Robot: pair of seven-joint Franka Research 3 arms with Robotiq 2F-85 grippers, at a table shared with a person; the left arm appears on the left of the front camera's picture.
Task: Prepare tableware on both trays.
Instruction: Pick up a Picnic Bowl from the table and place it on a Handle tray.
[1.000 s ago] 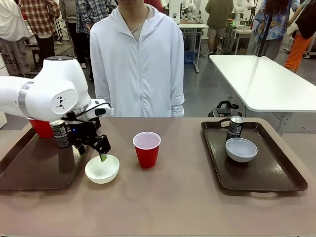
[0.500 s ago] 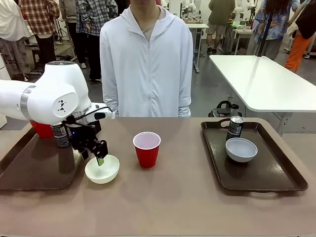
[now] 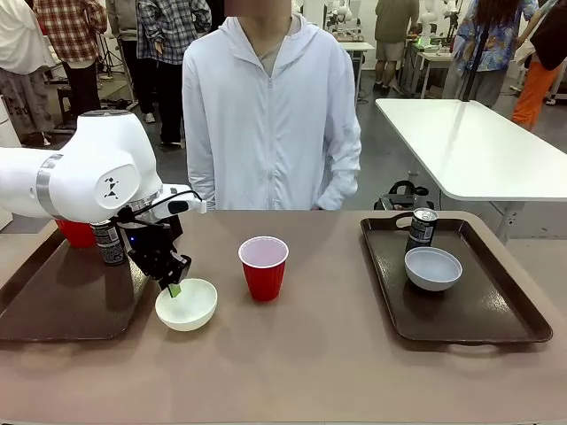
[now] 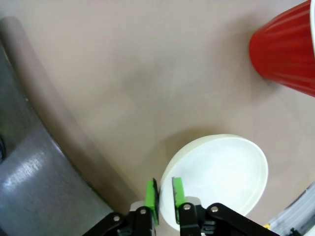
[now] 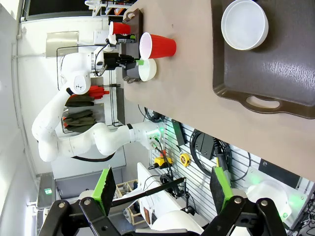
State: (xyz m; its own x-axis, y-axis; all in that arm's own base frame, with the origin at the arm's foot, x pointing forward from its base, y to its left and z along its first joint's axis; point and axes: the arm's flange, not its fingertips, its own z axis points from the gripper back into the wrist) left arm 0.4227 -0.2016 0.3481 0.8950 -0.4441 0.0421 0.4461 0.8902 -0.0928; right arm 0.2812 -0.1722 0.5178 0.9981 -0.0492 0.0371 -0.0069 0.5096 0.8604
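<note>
My left gripper [image 3: 174, 288] [image 4: 164, 196] is down at the left rim of the cream-white bowl [image 3: 186, 305] [image 4: 221, 172], its green pads pinched shut on that rim. The bowl rests on the table just right of the left tray [image 3: 53, 310] [image 4: 24, 177], which holds a dark can [image 3: 110, 243] and a red cup [image 3: 78, 233]. A second red cup [image 3: 263, 267] [image 4: 290, 49] stands mid-table. The right tray [image 3: 461, 310] [image 5: 295, 78] carries a can [image 3: 422, 227] and the pale grey-white bowl [image 3: 432, 268] [image 5: 244, 23]. High above the table, my right gripper [image 5: 162, 184] is open and holds nothing.
A person in a white hooded jacket [image 3: 270, 115] stands at the far side of the table, arms down. Bare tabletop [image 3: 310, 354] lies between the two trays, around the middle cup. Another white table [image 3: 469, 142] stands behind at the right.
My left gripper has come down and a little left onto the bowl's rim, and its fingers have shut on it. The person has shifted slightly to the right.
</note>
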